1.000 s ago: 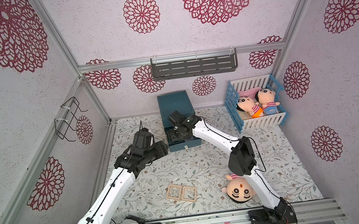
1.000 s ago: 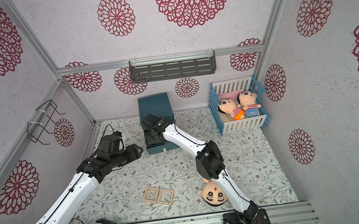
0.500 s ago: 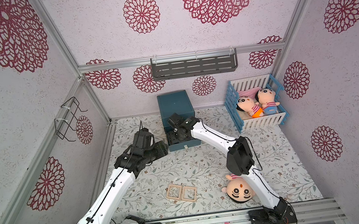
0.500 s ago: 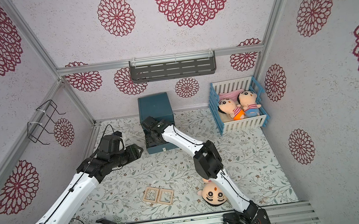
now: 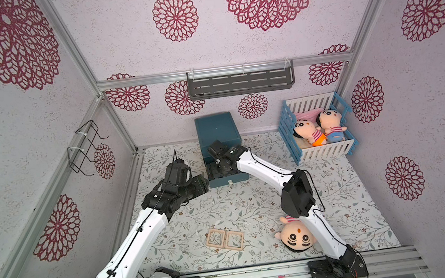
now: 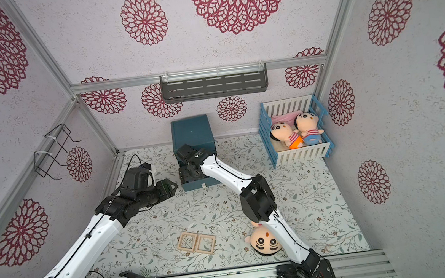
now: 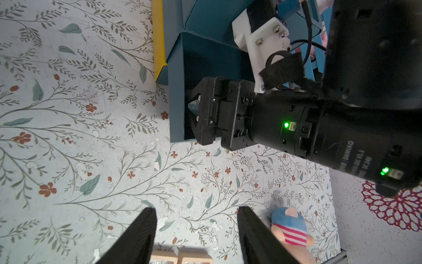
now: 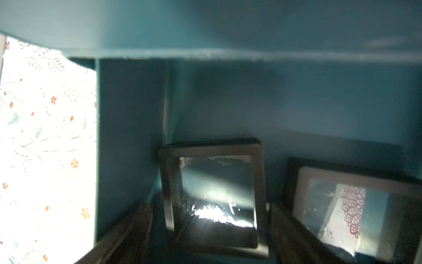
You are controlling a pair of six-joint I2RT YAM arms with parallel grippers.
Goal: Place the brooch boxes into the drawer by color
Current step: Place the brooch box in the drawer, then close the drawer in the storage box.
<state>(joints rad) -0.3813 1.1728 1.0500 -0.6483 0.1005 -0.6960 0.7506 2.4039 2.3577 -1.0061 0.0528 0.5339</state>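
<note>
- My right gripper is down inside the open drawer of the teal cabinet. Its fingers are spread wide and grip nothing, so I call it released.
- A dark-rimmed box with a clear centre sits in the drawer between those fingers. A sliver of gap shows beside at least one finger.
- A second dark-rimmed box sits in the same drawer, just beside the right gripper and outside one finger. The light in there is too dim for me to tell grey from black.
- My left gripper hovers over the table near the drawer's side wall. Its fingers are apart with nothing between them.
- Two wooden boxes lie edge to edge on the table, well apart from both grippers, back toward the arm bases.
- A doll lies near the wooden boxes, against the right arm's lower link.
</note>
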